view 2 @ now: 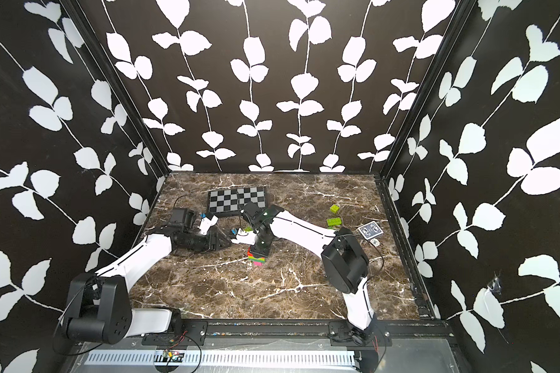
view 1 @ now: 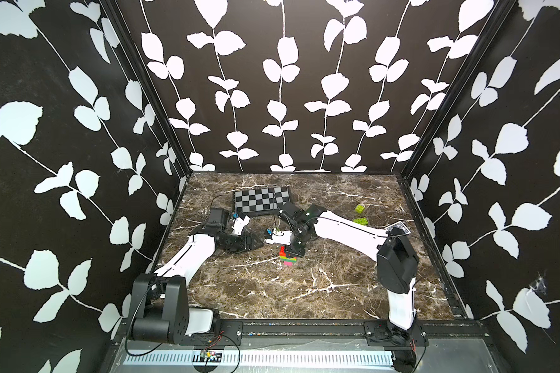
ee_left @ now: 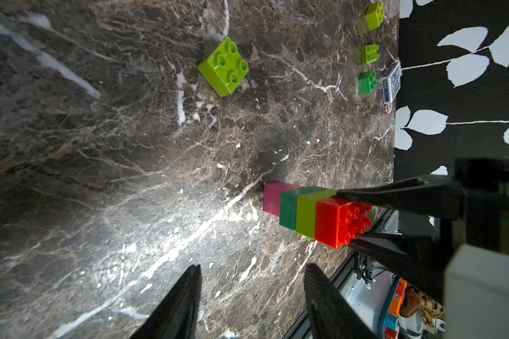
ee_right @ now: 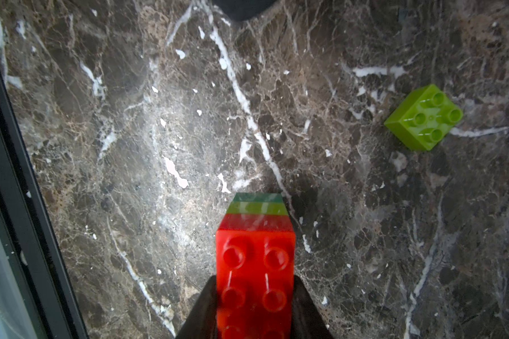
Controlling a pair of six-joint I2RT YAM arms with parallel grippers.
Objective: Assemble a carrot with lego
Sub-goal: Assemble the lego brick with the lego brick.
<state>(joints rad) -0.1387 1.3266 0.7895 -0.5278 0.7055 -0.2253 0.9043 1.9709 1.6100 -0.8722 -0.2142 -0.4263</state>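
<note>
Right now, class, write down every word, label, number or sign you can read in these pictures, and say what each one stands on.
"POKER": it seems to read so, small and faint, on the pale side of the blue card box.
On the carrot: no lettering shows, and the stud tops are too blurred to read.
On the chequered board: squares only, no readable letters or numbers.
Nothing else can be read.
</note>
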